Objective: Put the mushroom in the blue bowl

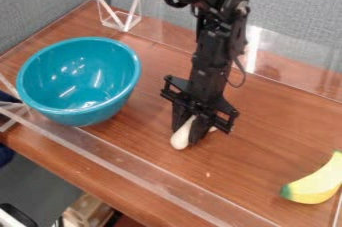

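The mushroom shows as a small cream-white piece low between the black fingers, touching or just above the wooden table; its cap is hidden. My gripper points straight down from the black arm and is shut on the mushroom. The blue bowl stands at the left of the table, large, teal and glossy, a short way left of the gripper.
A yellow banana-shaped toy lies at the front right. Clear acrylic walls run along the table's front and back edges. A small clear triangular stand sits at the back left.
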Robot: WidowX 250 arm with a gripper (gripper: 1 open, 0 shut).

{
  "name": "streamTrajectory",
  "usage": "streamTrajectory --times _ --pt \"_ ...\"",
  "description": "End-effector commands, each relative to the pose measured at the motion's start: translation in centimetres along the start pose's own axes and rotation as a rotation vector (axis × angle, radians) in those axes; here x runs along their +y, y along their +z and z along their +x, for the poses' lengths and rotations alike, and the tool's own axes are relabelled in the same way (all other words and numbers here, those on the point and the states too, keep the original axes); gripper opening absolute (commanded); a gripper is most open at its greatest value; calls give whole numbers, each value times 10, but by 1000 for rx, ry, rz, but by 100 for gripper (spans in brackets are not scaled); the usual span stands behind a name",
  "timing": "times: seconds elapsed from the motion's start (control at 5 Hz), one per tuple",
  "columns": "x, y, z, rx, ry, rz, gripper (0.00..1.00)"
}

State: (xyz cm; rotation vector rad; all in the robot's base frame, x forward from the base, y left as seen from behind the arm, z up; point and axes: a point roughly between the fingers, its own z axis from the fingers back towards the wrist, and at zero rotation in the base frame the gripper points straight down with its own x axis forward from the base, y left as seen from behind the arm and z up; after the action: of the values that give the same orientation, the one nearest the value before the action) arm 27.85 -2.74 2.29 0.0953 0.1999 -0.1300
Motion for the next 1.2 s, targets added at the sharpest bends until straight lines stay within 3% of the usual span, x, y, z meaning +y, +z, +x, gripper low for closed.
streamTrajectory --times 0.0,0.2,0.4,0.6,0.8,1.0 --pt "4 24 -3 -43 15 20 0" --pt "6 43 -7 -63 20 42 0" --pt "20 76 -11 -122 51 71 0" --pt "36 103 -15 -117 54 102 0" --pt "57 124 -17 -130 90 103 0" --pt "89 126 -27 -113 146 93 0"
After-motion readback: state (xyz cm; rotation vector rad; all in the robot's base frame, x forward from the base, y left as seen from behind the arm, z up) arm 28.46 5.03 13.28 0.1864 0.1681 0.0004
